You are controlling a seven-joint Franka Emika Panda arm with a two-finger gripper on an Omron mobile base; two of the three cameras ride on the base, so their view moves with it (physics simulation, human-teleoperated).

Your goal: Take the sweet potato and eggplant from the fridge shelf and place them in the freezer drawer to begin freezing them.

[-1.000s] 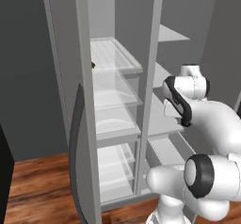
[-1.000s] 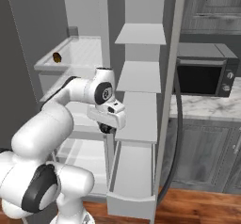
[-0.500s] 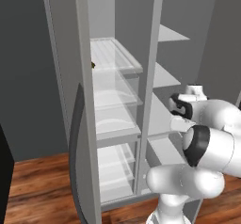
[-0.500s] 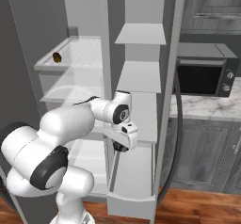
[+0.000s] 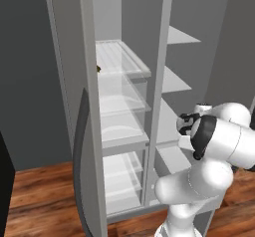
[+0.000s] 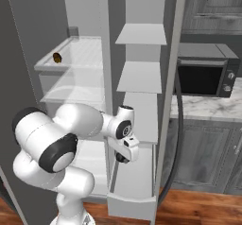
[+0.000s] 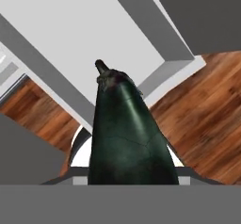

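The eggplant [image 7: 127, 133], glossy and near-black, stands stem-up in my gripper [image 6: 124, 156], which is shut on it. In the right base view the eggplant [image 6: 121, 159] is a small dark shape under the hand, just above the open freezer drawer [image 6: 131, 201]. The hand view looks down past it at the drawer's pale rim [image 7: 175, 71] and inside. Up in the fridge, the sweet potato [image 6: 56, 57] lies as a small brown lump at the left edge of the fridge shelf [image 6: 82, 53]. From the left base view it [image 5: 98, 68] peeks out behind the door edge.
The open fridge door [image 5: 74, 106] stands on the left. White freezer shelves [image 6: 141, 75] rise above the drawer. A microwave [image 6: 203, 75] sits on a marble counter [image 6: 212, 108] to the right. Wood floor [image 7: 202, 110] lies beyond the drawer.
The arm has swung down from mid-shelf height to low over the freezer drawer, carrying the eggplant with it. The sweet potato has stayed on the shelf.
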